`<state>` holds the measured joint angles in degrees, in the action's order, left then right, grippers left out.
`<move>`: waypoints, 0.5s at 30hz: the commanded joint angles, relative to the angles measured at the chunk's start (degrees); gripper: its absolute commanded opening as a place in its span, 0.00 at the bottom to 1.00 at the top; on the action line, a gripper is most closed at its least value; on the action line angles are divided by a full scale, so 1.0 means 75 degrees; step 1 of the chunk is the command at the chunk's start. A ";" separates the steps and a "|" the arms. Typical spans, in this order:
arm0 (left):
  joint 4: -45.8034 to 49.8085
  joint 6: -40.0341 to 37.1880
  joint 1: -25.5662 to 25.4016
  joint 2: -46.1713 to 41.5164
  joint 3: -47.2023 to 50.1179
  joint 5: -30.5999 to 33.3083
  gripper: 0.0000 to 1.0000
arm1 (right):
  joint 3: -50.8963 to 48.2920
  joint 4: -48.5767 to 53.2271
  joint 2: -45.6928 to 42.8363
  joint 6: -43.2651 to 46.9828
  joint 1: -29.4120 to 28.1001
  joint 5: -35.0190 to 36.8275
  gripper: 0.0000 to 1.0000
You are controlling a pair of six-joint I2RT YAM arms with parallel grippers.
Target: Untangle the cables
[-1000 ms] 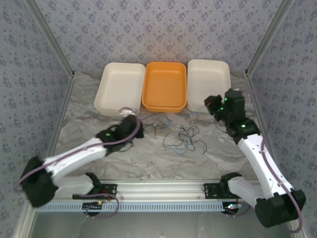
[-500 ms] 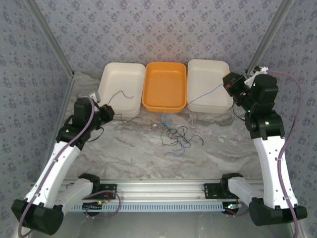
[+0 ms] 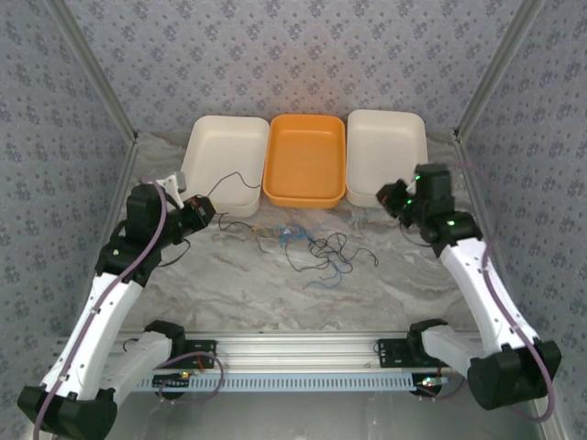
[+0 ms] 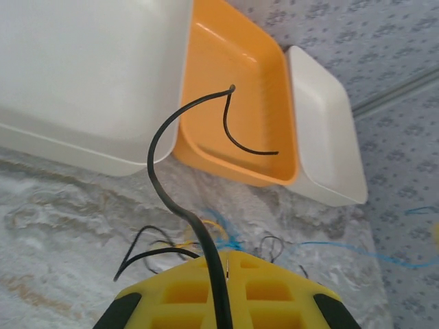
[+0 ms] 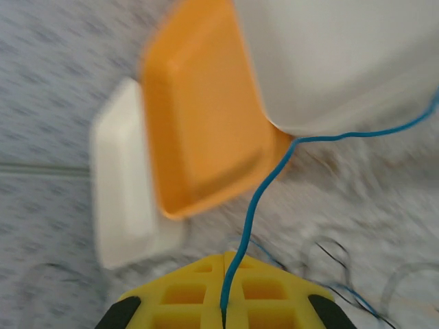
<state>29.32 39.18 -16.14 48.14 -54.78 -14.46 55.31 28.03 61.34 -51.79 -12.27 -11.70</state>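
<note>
- Tangled thin cables [image 3: 323,252] lie on the marbled table [image 3: 229,284] just before the orange rectangular plastic tray [image 3: 305,160], outside it and the flanking cream plastic trays [image 3: 223,165].
- Left gripper [image 3: 204,209], left of the orange tray, is clamped on a black cable [image 4: 164,130].
- Right gripper [image 3: 390,195], right of the orange tray, is clamped on a blue cable [image 5: 274,171].

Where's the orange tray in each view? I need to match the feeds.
Top external: orange tray at back centre, between two white trays.
Left wrist: tray at upper centre.
Right wrist: tray centre-left, tilted and blurred.
Shared landmark: right white tray beside it.
</note>
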 commanded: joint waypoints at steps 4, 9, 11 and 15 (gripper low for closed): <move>-0.1330 0.0251 -0.0456 0.0143 -0.0646 -0.1148 0.00 | -0.1102 -0.0847 0.1088 0.0168 -0.0712 0.0072 0.24; -0.1577 0.0049 -0.1195 0.0609 -0.0755 -0.0798 0.00 | -0.1349 -0.1893 0.0040 0.0991 -0.2509 0.0676 0.61; -0.1807 0.0050 -0.1414 0.0643 -0.0718 -0.0513 0.00 | -0.1204 -0.1888 -0.0357 0.1353 -0.3160 0.1147 0.62; -0.2311 -0.0107 -0.1988 0.0758 -0.0808 -0.0308 0.00 | -0.0797 -0.1760 -0.0298 0.1644 -0.4258 0.1721 0.55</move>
<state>17.69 40.01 -28.67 53.60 -59.33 -18.11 46.89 16.27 58.52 -43.66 -40.58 -4.62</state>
